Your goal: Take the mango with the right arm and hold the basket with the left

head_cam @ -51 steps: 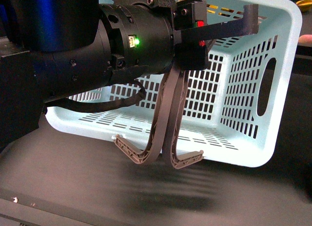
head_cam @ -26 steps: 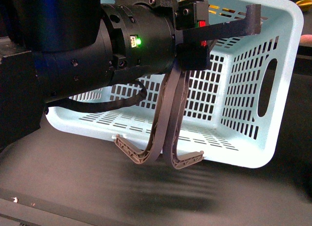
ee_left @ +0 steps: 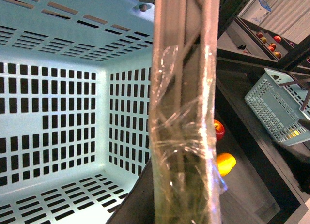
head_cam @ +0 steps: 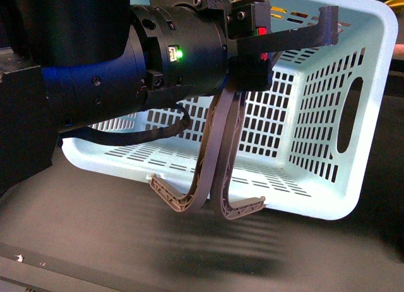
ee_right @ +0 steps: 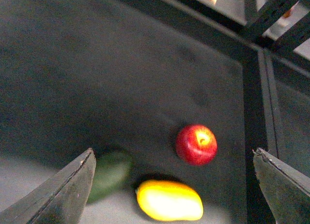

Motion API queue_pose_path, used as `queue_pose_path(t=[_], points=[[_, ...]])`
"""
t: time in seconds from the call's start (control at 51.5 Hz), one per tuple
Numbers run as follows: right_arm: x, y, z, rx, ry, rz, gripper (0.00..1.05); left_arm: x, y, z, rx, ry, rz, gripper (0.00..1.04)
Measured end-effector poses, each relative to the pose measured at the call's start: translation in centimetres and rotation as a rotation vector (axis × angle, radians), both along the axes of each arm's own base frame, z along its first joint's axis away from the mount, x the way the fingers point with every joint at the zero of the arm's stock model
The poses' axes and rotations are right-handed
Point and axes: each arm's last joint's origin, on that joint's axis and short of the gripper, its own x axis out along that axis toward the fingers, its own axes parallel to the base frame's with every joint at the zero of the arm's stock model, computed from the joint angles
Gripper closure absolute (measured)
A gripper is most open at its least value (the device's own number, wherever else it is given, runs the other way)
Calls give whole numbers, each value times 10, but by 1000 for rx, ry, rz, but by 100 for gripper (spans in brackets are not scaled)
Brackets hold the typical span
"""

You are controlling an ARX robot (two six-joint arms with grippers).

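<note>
Right claw point(ee_right: 173, 151) hangs wide apart over smooth oval yellow-orange mango point(ee_right: 169, 201): likely light, firm, slick; pinch gently across its middle. Left claw point(head_cam: 207, 194) seems clamped on pale blue-green slotted basket point(head_cam: 372, 84).

The bulky left arm point(head_cam: 113, 71) hides much of the basket point(head_cam: 328, 84).

Looks down past the right gripper point(ee_right: 173, 151), its fingers point(ee_right: 63, 195) spread wide apart at either edge. Shows a mango point(ee_right: 169, 201) lying on the dark table surface point(ee_right: 97, 79), near a red apple point(ee_right: 196, 144) but not touching it. Catches a blurred dark green item point(ee_right: 110, 171) just beside the mango's other end. Takes in black frame bars point(ee_right: 252, 88) beyond the apple.
</note>
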Motion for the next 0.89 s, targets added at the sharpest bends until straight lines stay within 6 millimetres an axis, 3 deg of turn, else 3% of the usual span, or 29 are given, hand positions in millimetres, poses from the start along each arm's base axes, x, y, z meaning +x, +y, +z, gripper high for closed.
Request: queue_pose_path(t=[0.194, 0.525, 0.894], points=[[13, -38, -42, -73, 227, 47, 8, 0, 0, 0, 0, 0, 0, 95], [29, -89, -91, -172, 463, 145, 8, 0, 0, 0, 0, 0, 0, 95], [40, -112, -140, -102, 659, 243, 8, 0, 0, 0, 0, 0, 0, 95]])
